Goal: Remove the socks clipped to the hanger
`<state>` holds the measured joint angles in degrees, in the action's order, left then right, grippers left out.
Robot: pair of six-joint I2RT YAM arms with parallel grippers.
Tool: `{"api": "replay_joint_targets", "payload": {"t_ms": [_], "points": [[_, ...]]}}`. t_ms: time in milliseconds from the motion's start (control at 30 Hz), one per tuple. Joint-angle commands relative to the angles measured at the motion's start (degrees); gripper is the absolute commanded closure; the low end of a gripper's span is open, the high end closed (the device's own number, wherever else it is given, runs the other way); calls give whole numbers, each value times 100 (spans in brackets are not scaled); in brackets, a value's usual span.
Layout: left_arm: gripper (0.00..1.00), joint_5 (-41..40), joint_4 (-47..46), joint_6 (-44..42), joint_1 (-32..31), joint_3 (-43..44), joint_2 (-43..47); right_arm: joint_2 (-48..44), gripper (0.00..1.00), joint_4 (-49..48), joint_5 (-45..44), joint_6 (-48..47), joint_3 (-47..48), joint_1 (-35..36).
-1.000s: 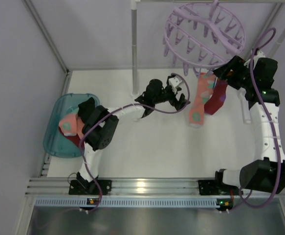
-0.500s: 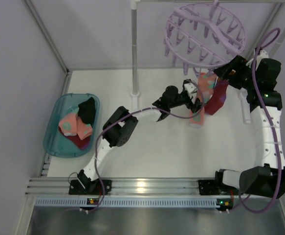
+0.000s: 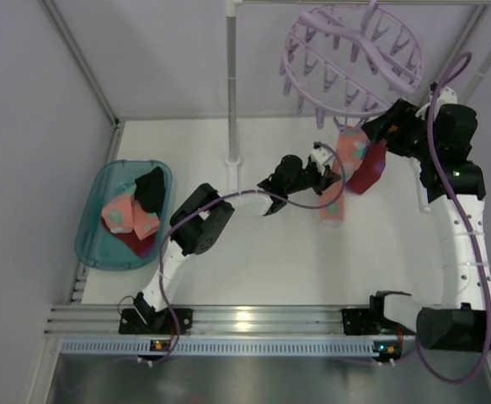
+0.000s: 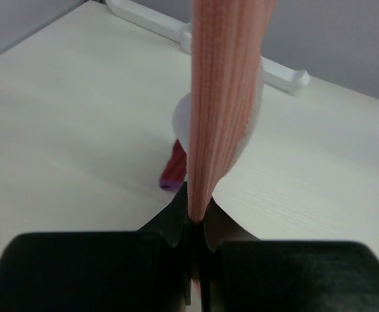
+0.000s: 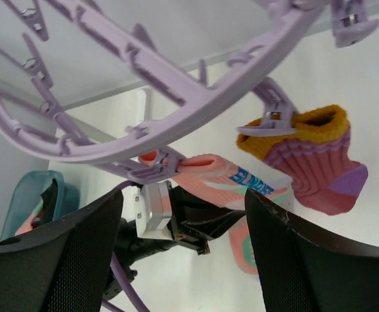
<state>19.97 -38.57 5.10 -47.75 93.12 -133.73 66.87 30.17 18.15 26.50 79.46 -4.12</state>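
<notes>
The lilac hanger (image 3: 354,59) hangs at the back right; its ring (image 5: 156,71) fills the top of the right wrist view. A salmon pink sock (image 3: 335,202) hangs from one peg, and my left gripper (image 3: 329,166) is shut on it partway down. In the left wrist view the sock (image 4: 225,84) rises straight up out of the pinched black jaws (image 4: 194,214). Next to it an orange and purple sock (image 5: 319,162) stays clipped, dark red from above (image 3: 368,172). My right gripper (image 3: 373,130) stands open beside the hanger's rim, level with both pegs.
A teal tub (image 3: 93,244) at the left edge holds several loose socks. A white pole (image 3: 232,84) rises from a base on the table behind my left arm. A white foot bar (image 4: 241,55) lies beyond the hanging socks. Walls close in on the left and back.
My left arm has reached right from the table's middle to the salmon pink sock, and its gripper has shut on the fabric. The right gripper has stayed by the hanger.
</notes>
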Motion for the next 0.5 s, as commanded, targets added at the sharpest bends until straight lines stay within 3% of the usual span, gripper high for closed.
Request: {"api": "replay_joint_targets", "payload": {"t_ms": [0, 167, 467], "points": [[100, 51, -388, 333, -130, -548, 1058, -314, 28, 331, -321, -303, 430, 298], [100, 760, -380, 824, -121, -1461, 2050, -429, 28, 305, -93, -654, 377, 342], [100, 2476, -380, 1809, 160, -1947, 2835, -395, 33, -319, 584, -1033, 219, 342]]}}
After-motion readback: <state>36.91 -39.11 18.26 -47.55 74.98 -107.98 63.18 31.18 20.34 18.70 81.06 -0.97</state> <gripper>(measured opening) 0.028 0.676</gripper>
